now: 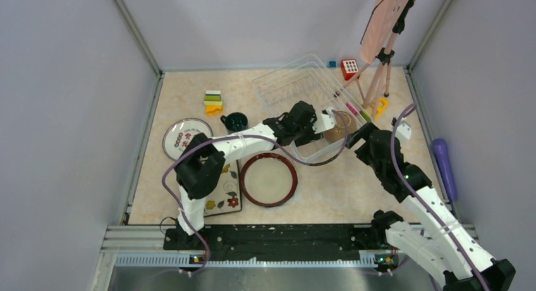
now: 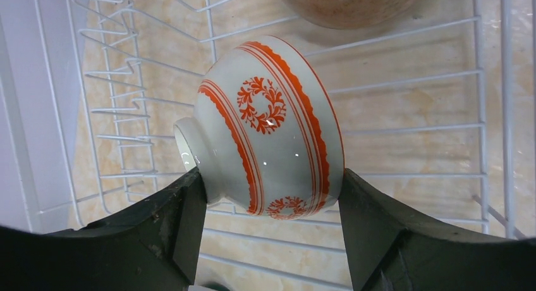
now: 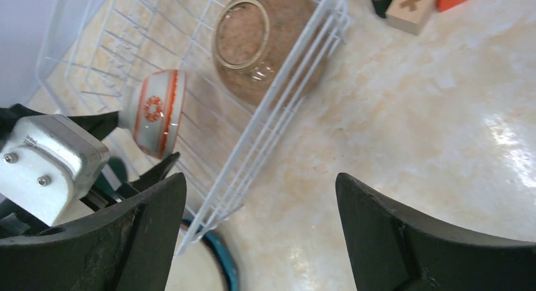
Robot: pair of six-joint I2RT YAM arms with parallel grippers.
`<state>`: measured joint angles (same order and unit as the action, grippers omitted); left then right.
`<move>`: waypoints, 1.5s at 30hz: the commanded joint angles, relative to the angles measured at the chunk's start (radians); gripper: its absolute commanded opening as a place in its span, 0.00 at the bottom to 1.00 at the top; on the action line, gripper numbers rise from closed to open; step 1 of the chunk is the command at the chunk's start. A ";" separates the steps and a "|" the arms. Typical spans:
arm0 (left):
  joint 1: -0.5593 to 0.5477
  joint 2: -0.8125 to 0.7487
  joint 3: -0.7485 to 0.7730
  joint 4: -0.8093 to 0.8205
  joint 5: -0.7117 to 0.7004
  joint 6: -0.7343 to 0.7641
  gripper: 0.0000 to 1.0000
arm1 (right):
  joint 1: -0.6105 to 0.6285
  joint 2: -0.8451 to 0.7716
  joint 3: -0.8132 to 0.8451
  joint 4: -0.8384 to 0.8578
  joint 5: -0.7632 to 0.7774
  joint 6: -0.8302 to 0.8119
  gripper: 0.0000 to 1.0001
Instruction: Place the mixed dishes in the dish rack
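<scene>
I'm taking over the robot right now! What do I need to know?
Left claw: shut on the orange-patterned bowl, held sideways over the dish rack.
Right claw: open, empty, beside the rack.
Done: brown bowl lies in the rack.
To do: set this bowl down, then load the red-rimmed plate, square floral plate, white red-marked plate and teal mug, all on the table.

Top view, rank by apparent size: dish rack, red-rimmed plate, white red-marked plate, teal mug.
1. dish rack, partly covered by the left arm
2. red-rimmed plate
3. white red-marked plate, only slightly smaller than the red-rimmed one, a close call
4. teal mug, clearly the smallest
</scene>
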<state>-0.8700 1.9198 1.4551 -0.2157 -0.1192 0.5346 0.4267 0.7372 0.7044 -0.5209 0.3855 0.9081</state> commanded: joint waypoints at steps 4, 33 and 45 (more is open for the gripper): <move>-0.079 0.104 0.150 -0.021 -0.193 0.116 0.02 | -0.011 -0.099 -0.038 -0.101 0.089 -0.031 0.86; 0.050 -0.138 0.194 -0.169 0.015 -0.635 0.90 | -0.012 -0.179 -0.074 -0.008 -0.059 -0.124 0.91; 0.251 -0.545 -0.216 -0.068 0.084 -0.944 0.79 | -0.011 0.353 0.261 0.115 -0.415 -0.412 0.52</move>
<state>-0.6724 1.5230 1.3655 -0.3626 -0.0467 -0.2790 0.4213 0.9787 0.8543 -0.4808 0.1287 0.5922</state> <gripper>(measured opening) 0.792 0.527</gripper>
